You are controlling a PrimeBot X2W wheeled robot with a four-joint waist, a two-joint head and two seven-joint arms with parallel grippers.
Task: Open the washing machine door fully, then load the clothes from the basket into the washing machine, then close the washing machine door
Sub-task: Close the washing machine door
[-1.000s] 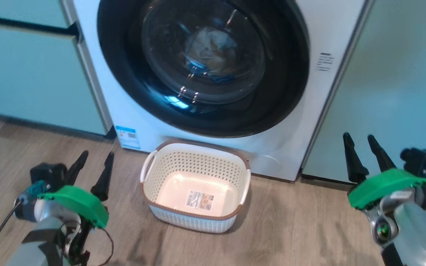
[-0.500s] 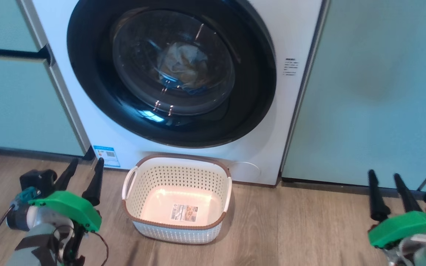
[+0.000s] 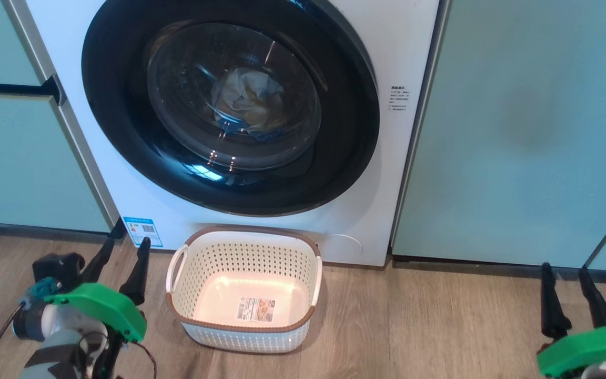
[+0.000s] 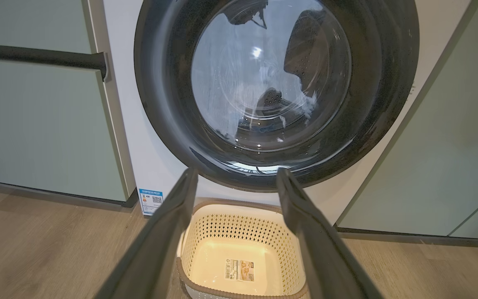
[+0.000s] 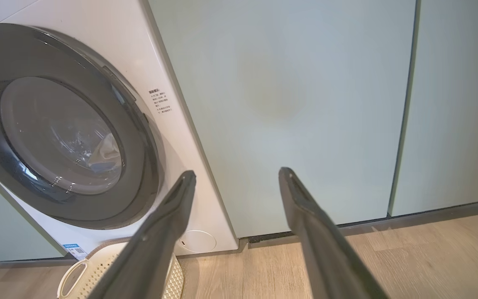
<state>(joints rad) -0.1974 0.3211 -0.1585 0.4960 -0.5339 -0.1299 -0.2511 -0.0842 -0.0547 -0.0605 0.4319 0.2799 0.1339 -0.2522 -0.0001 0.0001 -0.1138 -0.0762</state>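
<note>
While 1 door (image 3: 119, 131) is shut w/ clothes (image 3: 248, 100) behind, 1 basket (image 3: 245, 258) below

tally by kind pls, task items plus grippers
Washing machine: 1
Door: 1, shut
Basket: 1, empty
Clothes pile: 1, behind the door glass
Grippers: 2, left gripper and right gripper, jaws open
Total: 6

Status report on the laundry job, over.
Left gripper open, empty; right gripper open, empty. Door shut, clothes inside, seen through it. Basket empty. Nothing in the way.
</note>
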